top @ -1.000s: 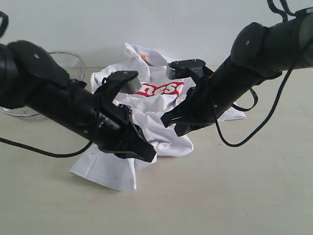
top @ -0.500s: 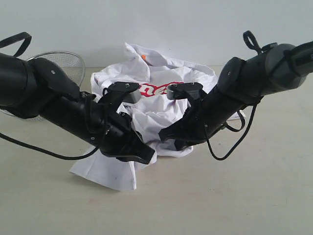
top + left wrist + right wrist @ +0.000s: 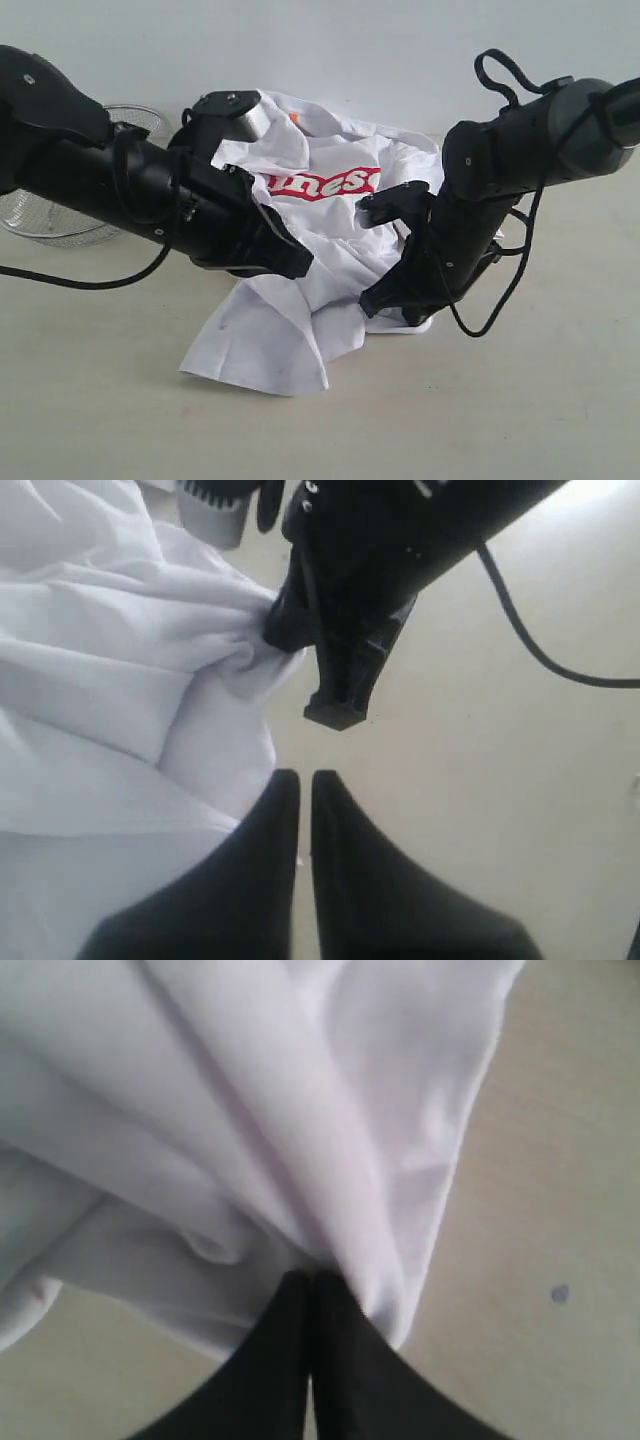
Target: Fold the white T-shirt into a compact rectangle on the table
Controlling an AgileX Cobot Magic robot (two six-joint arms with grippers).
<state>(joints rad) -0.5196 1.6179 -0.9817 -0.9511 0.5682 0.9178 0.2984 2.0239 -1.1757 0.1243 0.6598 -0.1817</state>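
Note:
The white T-shirt (image 3: 300,320) lies crumpled on the middle of the table (image 3: 500,410), its red lettering (image 3: 325,183) facing up and a small orange tag (image 3: 294,116) at the back. My right gripper (image 3: 372,303) is low at the shirt's front right edge. In the right wrist view it (image 3: 305,1278) is shut, with folds of the T-shirt (image 3: 260,1110) gathered into its tips. My left gripper (image 3: 297,266) hovers over the shirt's left half. In the left wrist view it (image 3: 300,777) is shut, with cloth (image 3: 100,680) beside it and nothing visible between the fingers.
A wire mesh basket (image 3: 40,215) stands at the back left, partly behind my left arm. A pale wall closes off the far edge of the table. Loose black cables hang from both arms, one looping beside the right gripper.
The left gripper rose and drew back, while the right gripper dropped toward the front. The shirt shifted forward and to the right, and more of its red lettering now shows.

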